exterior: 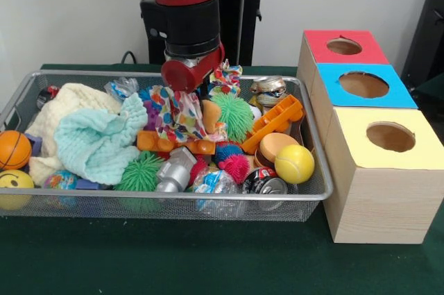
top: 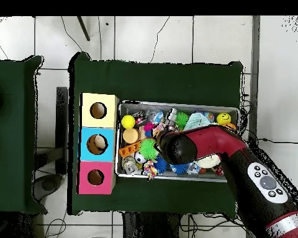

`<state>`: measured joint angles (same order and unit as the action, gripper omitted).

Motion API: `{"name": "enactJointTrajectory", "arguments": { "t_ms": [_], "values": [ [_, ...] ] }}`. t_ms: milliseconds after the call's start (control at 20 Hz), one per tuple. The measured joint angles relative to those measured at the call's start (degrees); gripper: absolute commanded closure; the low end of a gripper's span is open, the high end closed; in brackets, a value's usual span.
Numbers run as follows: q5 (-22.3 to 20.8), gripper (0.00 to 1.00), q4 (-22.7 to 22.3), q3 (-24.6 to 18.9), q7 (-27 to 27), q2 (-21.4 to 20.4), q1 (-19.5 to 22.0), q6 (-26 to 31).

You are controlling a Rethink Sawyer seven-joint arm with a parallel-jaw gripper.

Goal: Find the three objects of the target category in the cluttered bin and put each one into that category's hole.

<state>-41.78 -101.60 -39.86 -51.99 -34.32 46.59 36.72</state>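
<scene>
The wire mesh bin (exterior: 313, 144) sits on the green table, full of clutter; it also shows in the overhead view (top: 179, 104). The arm's red wrist end (exterior: 186, 73) hangs low over the bin's far middle. My gripper below it is hidden among a colourful dotted cloth (exterior: 177, 111), and in the overhead view the arm (top: 176, 147) covers it. An orange-tan rounded shape (exterior: 211, 114) peeks out beside the cloth; I cannot tell what it is. No duck or tiger plush shows clearly. The red-topped box's hole (exterior: 344, 46) is farthest back, and it also shows in the overhead view (top: 95, 177).
The blue-topped box (exterior: 363, 85) and the yellow-topped box (exterior: 390, 137) stand right of the bin. In the bin lie a mint towel (exterior: 97, 144), a cream towel (exterior: 66, 104), green spiky balls (exterior: 234, 116), a yellow ball (exterior: 294, 163), a basketball (exterior: 14, 149), a can (exterior: 266, 184) and an orange toy (exterior: 274, 123).
</scene>
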Motion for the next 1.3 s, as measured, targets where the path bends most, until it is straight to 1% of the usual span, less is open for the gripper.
{"name": "enactJointTrajectory", "arguments": {
  "t_ms": [350, 400, 550, 700, 900, 1150, 1300],
  "values": [
    [3.1, 1.00, -1.1, 0.4, 0.0, -0.6, 0.0, 1.8],
    [4.1, 0.00, -1.7, 0.4, 0.0, -0.7, 0.0, 2.4],
    [4.5, 0.00, -2.0, 0.4, 0.0, -0.8, 0.0, 2.4],
    [6.0, 0.00, -2.9, 0.4, 0.0, -0.9, 0.0, 2.5],
    [8.6, 0.00, -3.6, 0.4, 0.0, -2.5, -0.2, 3.8],
    [13.5, 0.00, -3.7, 0.4, 0.0, -7.0, -1.4, 9.0],
    [14.9, 0.00, -3.7, 0.4, 0.0, -9.0, -1.9, 11.2]
  ]
}}
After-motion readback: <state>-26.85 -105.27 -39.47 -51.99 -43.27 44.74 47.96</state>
